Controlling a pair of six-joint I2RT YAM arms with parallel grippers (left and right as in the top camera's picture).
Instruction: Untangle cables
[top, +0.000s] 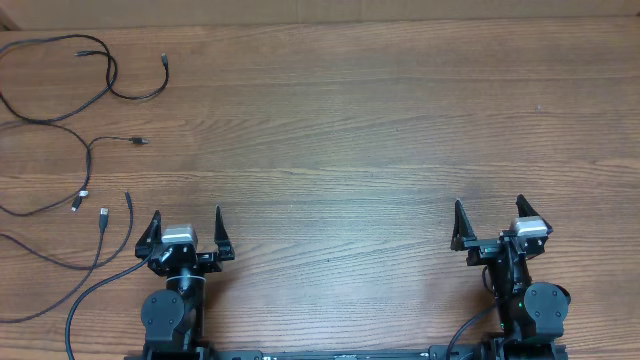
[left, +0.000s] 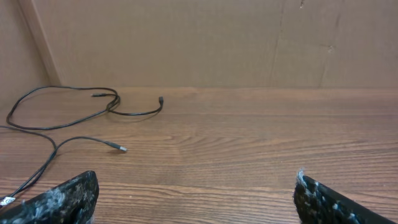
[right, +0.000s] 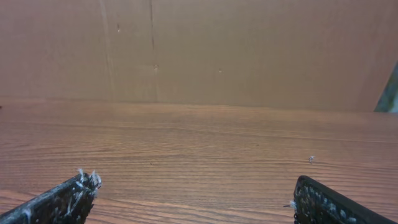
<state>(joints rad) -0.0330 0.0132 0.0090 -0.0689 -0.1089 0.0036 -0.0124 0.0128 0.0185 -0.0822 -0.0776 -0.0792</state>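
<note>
Three thin black cables lie spread out at the far left of the wooden table. One loops at the back left and ends in a small plug (top: 164, 60). A second ends in a plug (top: 138, 141) further forward. A third has a silver-tipped plug (top: 104, 214) just left of my left arm. My left gripper (top: 187, 213) is open and empty, right of these cable ends. In the left wrist view (left: 196, 190) the cables (left: 62, 124) lie ahead to the left. My right gripper (top: 489, 204) is open and empty at the front right; its wrist view (right: 196, 186) shows no cable.
A brown cardboard wall (left: 186, 43) stands along the back edge of the table and also shows in the right wrist view (right: 217, 50). A small pale speck (right: 311, 159) lies on the wood ahead of the right gripper.
</note>
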